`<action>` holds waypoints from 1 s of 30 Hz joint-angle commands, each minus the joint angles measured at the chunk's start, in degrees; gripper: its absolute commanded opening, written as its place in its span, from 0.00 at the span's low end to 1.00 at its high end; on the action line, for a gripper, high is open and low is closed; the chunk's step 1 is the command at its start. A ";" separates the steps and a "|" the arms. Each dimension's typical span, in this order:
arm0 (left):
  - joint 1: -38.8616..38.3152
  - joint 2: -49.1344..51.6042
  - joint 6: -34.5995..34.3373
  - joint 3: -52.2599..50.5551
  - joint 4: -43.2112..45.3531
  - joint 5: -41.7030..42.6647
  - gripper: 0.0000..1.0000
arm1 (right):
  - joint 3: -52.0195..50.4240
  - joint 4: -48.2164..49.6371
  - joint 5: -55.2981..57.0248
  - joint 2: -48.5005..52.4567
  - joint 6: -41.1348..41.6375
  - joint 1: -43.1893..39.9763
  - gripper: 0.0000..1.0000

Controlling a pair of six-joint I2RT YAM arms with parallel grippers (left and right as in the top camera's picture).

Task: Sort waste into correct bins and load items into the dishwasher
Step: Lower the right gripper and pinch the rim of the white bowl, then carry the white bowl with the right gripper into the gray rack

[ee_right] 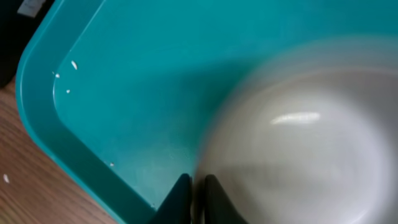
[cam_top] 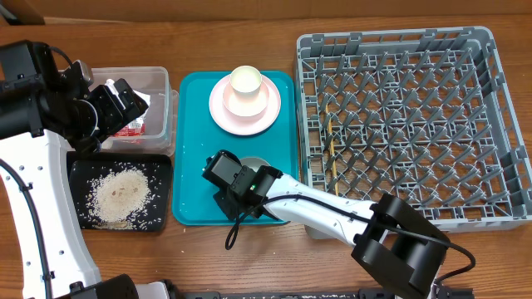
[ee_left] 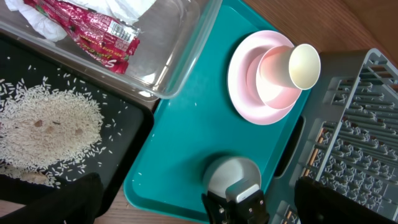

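On the teal tray's [cam_top: 189, 166] near end, our right gripper [ee_right: 196, 190] is pinched shut at the grey-green bowl's [ee_right: 298, 124] rim; whether it truly holds, we cannot tell. Loading is in hand: next we must lift it clear to the dish rack [cam_top: 391, 37].

The left arm sits raised, the left gripper [cam_top: 123, 101] splayed wide — the right arm stretches low across to its left, the right gripper [ee_right: 196, 198] pinched closed
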 commanded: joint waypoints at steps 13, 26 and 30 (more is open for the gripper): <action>-0.02 -0.74 1.25 0.70 0.02 -0.39 1.00 | 4.72 -6.67 0.24 -11.06 1.79 -1.38 0.04; -0.02 -0.74 1.25 0.70 0.02 -0.39 1.00 | 6.49 -18.64 -31.56 -32.61 6.54 -26.71 0.04; -0.02 -0.74 1.25 0.70 0.02 -0.39 1.00 | 5.70 -21.75 -45.48 -33.70 6.54 -36.24 0.04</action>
